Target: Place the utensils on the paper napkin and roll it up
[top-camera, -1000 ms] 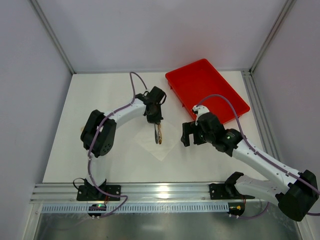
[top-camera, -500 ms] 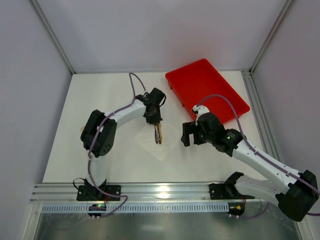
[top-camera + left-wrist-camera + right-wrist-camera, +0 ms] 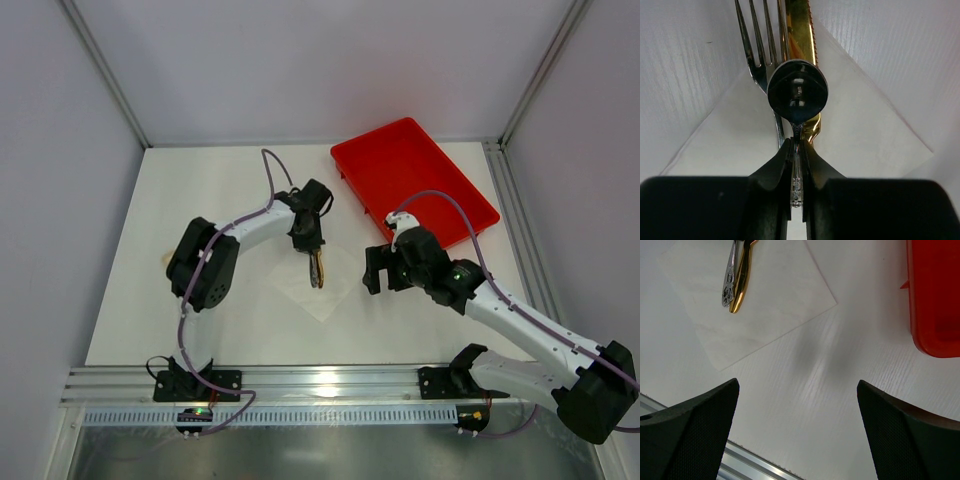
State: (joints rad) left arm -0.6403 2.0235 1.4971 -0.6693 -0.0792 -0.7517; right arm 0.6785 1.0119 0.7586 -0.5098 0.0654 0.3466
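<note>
The white paper napkin lies at the table's middle, also seen under the cutlery in the left wrist view. On it lie a silver fork and a golden knife. A spoon rests over them, its slim handle between the fingers of my left gripper, which is just starting to open. In the top view the left gripper stands at the far end of the utensils. My right gripper hovers open over bare table, right of the napkin. The utensil handles show at that view's top.
A red tray stands at the back right, and its edge is close to the right gripper's far side. The metal rail runs along the near edge. Grey walls enclose the table on three sides.
The left arm's elbow has shifted slightly right while its gripper stays over the utensils on the napkin. The right arm has not moved.
</note>
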